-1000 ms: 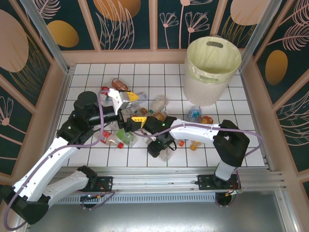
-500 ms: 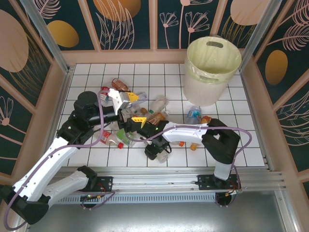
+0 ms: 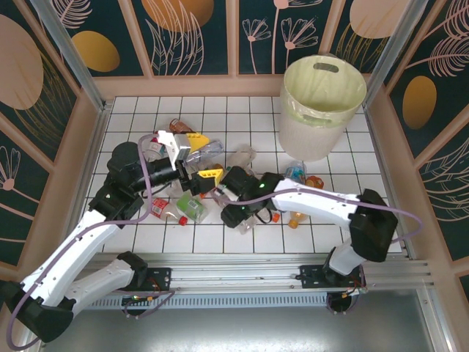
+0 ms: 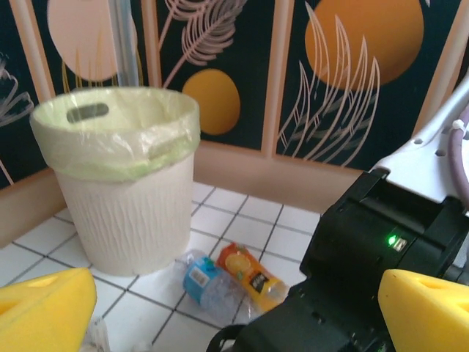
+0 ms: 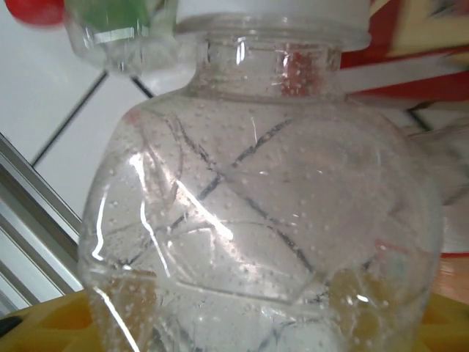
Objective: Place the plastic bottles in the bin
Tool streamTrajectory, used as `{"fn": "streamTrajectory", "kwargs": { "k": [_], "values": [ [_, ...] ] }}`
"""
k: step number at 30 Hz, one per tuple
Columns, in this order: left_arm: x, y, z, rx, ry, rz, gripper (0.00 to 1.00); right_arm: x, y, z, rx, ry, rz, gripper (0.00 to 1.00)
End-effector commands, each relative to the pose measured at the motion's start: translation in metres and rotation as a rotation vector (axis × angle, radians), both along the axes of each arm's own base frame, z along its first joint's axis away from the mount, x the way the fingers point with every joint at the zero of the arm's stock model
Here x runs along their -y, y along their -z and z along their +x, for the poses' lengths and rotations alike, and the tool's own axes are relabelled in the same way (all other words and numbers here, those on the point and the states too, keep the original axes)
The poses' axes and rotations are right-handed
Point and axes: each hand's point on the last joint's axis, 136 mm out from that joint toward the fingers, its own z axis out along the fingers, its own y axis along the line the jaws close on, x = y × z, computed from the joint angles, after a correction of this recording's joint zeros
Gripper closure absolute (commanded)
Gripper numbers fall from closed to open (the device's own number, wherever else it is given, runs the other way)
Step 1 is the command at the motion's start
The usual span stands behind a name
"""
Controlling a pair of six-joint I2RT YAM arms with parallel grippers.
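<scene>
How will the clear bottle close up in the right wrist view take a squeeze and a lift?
The clear bottle looks empty, seen straight through, so probably very light. Creases in its wall suggest thin plastic that may buckle when squeezed. Its rounded, glossy body could slip or roll.

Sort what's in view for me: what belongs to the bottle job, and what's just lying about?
Job: bin; clear white-capped bottle; blue-label bottle; orange-label bottle; green-label bottle, among the other scattered bottles.
Not the job: leaf-patterned wall panels; aluminium rail; tiled table.
</scene>
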Motion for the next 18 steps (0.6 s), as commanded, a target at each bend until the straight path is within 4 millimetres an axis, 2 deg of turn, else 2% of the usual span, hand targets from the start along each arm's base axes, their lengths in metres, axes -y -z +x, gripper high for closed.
{"fn": "streamTrajectory", "kwargs": {
  "k": [1,5,7,10,18],
  "values": [
    [0.001,-0.034,0.005,0.041,-0.009,-0.118,0.01,0.005,-0.034,0.018,0.042,0.055,0.118,0.38],
    [0.013,-0.038,0.012,-0.002,0.043,-0.167,0.01,0.012,-0.082,0.048,0.124,0.099,0.256,0.38],
    [0.018,-0.049,0.016,-0.017,0.067,-0.202,0.01,0.018,-0.101,0.063,0.167,0.117,0.298,0.38],
    [0.024,-0.052,0.024,-0.043,0.084,-0.233,0.02,0.029,-0.126,0.089,0.248,0.161,0.343,0.38],
    [0.040,-0.034,0.035,-0.097,0.134,-0.193,0.02,0.057,-0.202,0.143,0.454,0.262,0.494,0.38]
  ]
}}
